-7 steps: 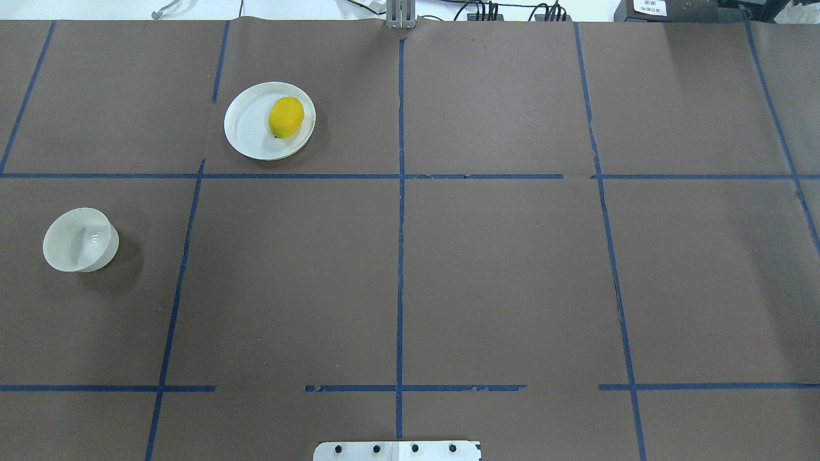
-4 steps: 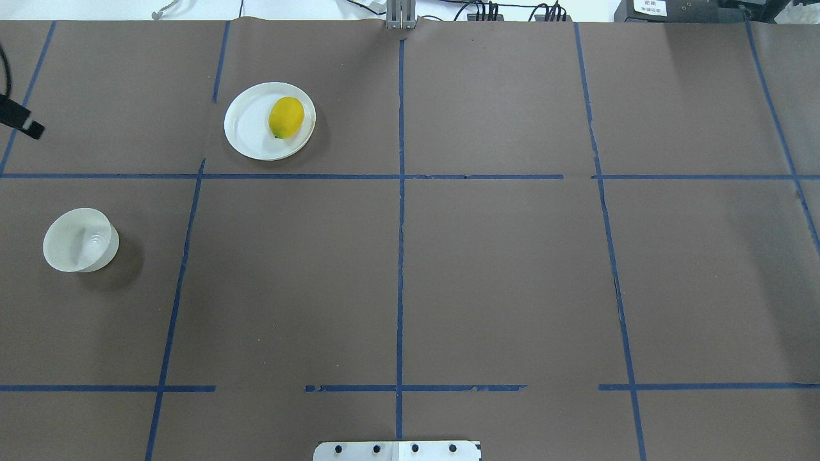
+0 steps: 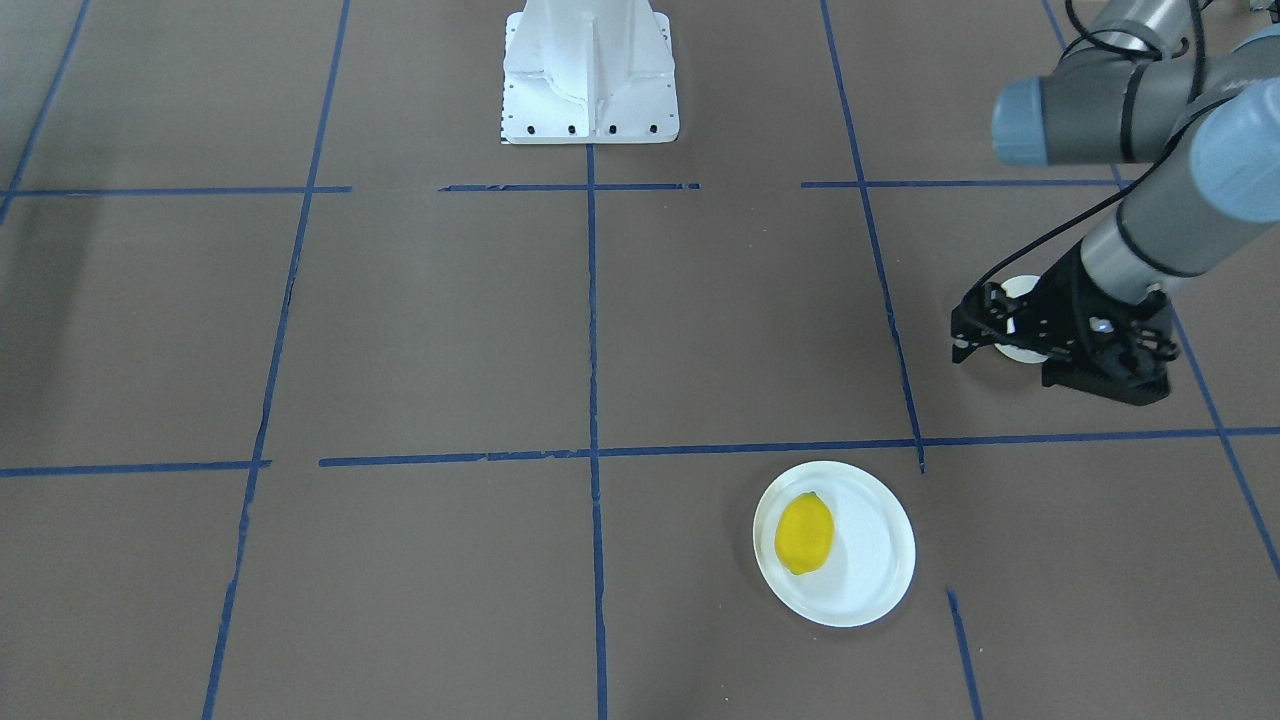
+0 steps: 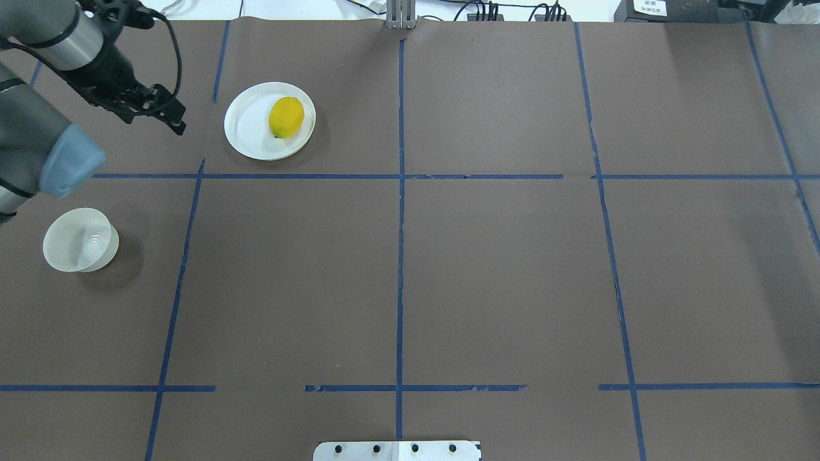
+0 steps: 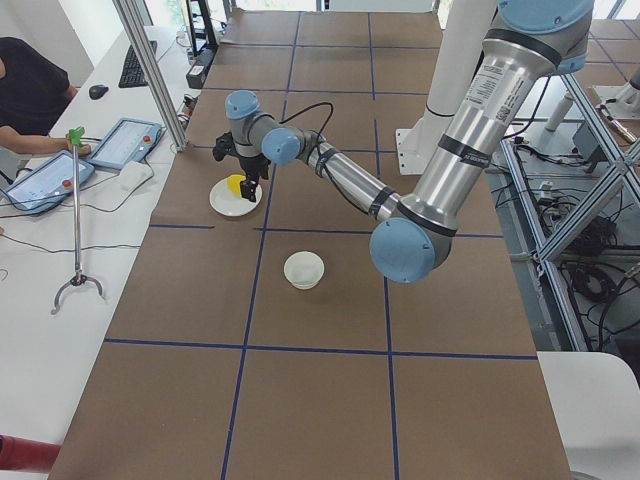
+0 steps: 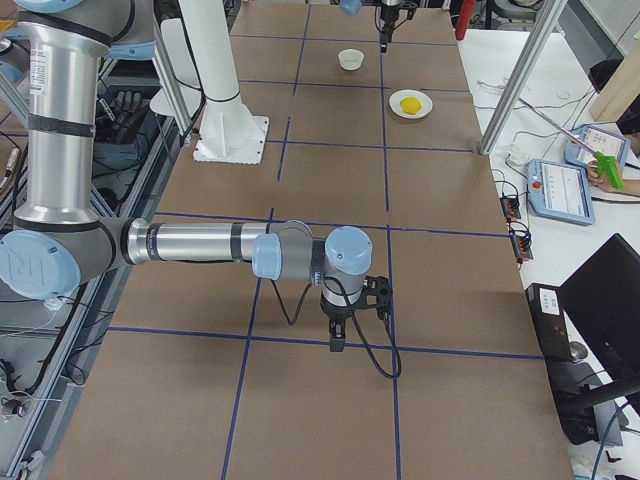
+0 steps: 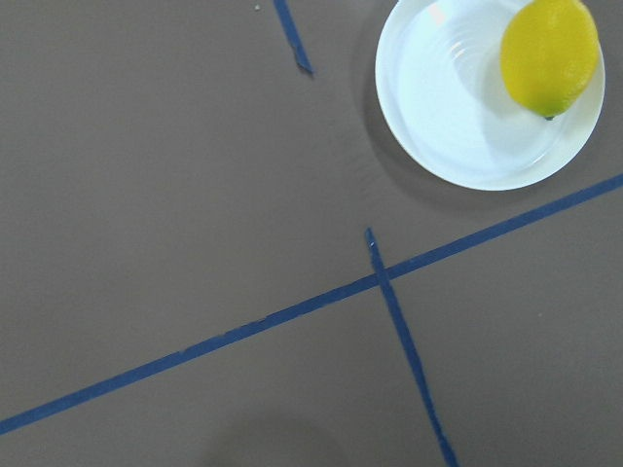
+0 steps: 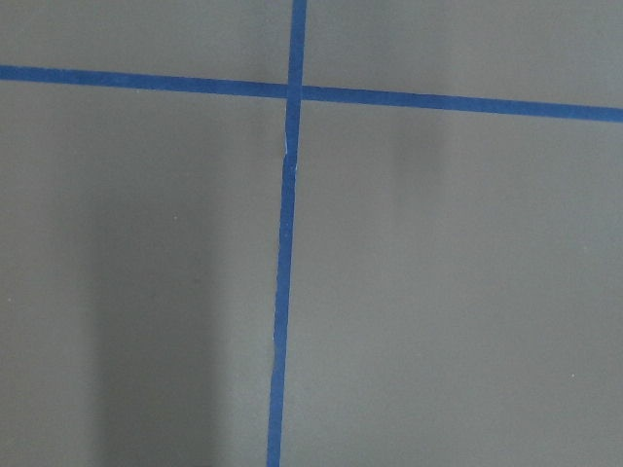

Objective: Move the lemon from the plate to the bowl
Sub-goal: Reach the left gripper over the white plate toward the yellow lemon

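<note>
Lemon first: the small bright yellow oval lemon (image 4: pixel 286 117) is lying on the flat round white disposable plate (image 4: pixel 246 131), on the dish's 2 o'clock side in the overhead view, with one pointed end aiming toward 7 o'clock. We are seeing nothing touching it. The plate is resting on the brown paper-covered table (image 4: pixel 500 269) at about 11 o'clock from the table's middle, just beyond a crossing of the blue tape lines (image 4: pixel 400 256).

The small deep round white disposable bowl (image 4: pixel 80 240) is standing upright at roughly 8 o'clock from the plate and well apart from it, near the table's 9 o'clock edge. We are seeing nothing inside it.

The left arm's black two-finger gripper (image 3: pixel 963 327) is hanging above the table at 9 o'clock from the plate, near it but not over it, and its fingers are pointing down. In the front-facing view its jaws are standing spread apart with nothing between them, and part of the bowl is showing behind them. Its wrist camera is looking down on the plate and lemon at its own 2 o'clock.

The right arm's gripper (image 6: pixel 337 340) is pointing straight down near a tape crossing, far from both dishes. We cannot tell how wide its jaws are.
</note>
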Controlling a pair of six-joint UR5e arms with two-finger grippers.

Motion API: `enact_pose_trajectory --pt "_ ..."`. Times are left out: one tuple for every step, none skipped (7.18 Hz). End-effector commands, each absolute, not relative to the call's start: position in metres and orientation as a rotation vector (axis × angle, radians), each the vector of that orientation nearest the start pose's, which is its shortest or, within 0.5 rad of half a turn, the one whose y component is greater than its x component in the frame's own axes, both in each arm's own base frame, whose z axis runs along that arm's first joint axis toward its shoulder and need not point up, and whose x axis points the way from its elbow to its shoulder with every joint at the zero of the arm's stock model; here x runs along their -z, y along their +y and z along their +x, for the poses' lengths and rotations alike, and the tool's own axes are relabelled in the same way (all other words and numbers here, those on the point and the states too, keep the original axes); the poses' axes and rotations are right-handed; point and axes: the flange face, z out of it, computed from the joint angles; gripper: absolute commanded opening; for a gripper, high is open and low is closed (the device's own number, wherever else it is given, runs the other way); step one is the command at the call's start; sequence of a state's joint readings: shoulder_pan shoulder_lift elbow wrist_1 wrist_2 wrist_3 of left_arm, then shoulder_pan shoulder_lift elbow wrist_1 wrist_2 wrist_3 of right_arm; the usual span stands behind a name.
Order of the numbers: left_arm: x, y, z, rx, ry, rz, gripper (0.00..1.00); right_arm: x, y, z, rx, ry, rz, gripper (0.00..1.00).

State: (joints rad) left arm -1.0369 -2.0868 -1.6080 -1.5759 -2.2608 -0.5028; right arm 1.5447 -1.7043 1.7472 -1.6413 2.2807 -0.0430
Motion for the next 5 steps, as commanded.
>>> enact_pose_trajectory --pt "-0.327 -0.659 0.349 -0.141 0.866 0.081 1.0 -0.645 -0.434 0.057 0.056 -0.71 -0.02 1.0" --pt "-0.322 -0.684 0.372 -0.108 0.882 0.076 1.0 -0.645 -0.434 0.057 0.056 -0.71 -0.02 1.0" --pt "-0.313 -0.707 0.397 -0.103 0.875 0.057 1.0 -0.645 -0.434 0.057 0.056 -0.71 -0.02 1.0" --pt "-0.311 -0.721 0.407 -0.098 0.873 0.068 1.0 -0.645 -0.434 0.057 0.056 -0.71 -0.02 1.0" --pt "-0.313 -0.725 0.433 -0.07 0.866 0.069 1.0 -0.646 -0.434 0.057 0.056 -0.709 -0.022 1.0"
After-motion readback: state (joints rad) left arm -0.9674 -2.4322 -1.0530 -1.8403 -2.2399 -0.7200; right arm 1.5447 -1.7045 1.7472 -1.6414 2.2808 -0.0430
